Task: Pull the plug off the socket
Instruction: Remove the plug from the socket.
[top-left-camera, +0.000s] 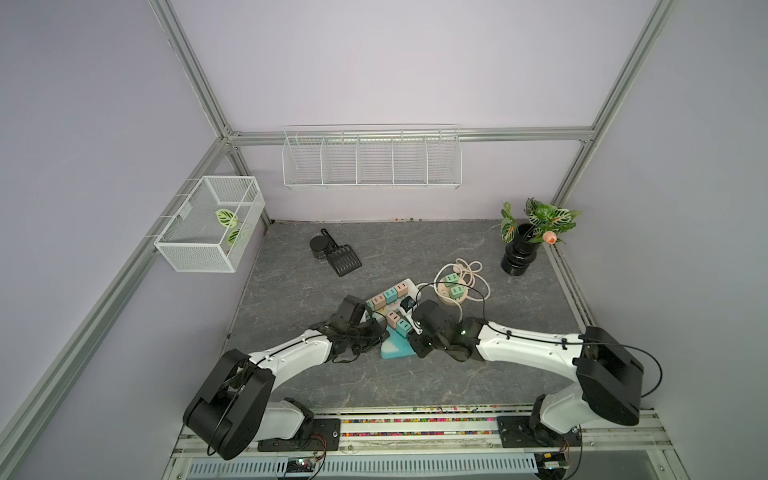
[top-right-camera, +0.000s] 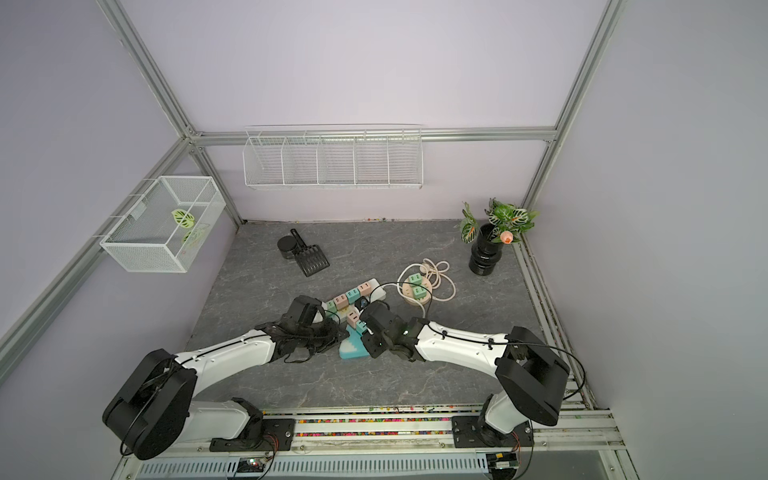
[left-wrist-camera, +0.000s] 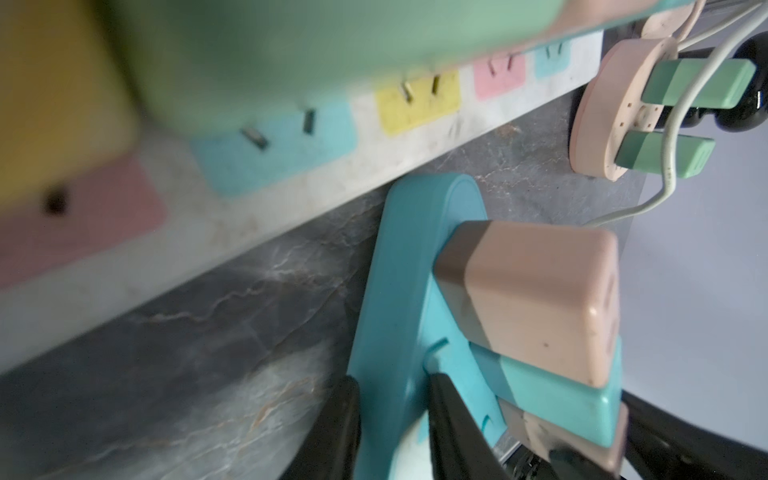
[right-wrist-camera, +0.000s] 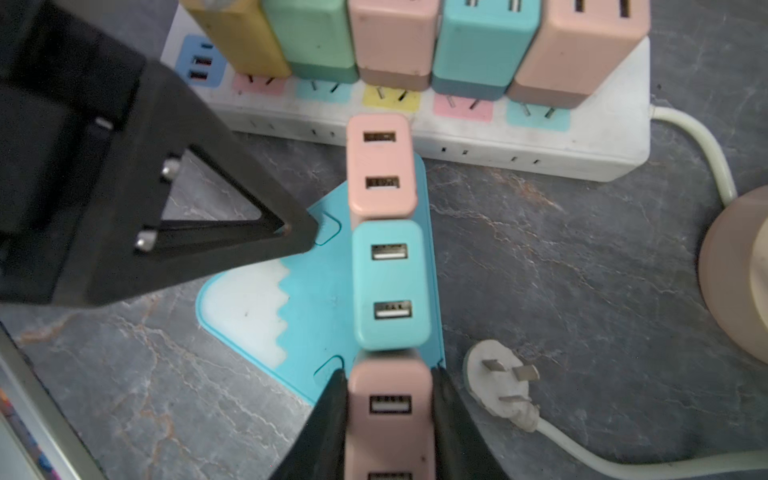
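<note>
Plugs (right-wrist-camera: 388, 286): three on teal socket (right-wrist-camera: 316, 282); right claw (right-wrist-camera: 388, 374) pinching end pink plug (right-wrist-camera: 388, 415), left claw (left-wrist-camera: 392, 390) clamping socket.

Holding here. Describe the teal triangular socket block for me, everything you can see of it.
The teal socket block is a flat, plastic-looking triangle lying on the grey tabletop, with a white panel bordered by a zigzag edge. Three adapters stand plugged in a row along one side: far pink adapter, teal adapter, near pink adapter. The left gripper is shut on the block's edge; the right gripper is shut on the near pink adapter.
</note>
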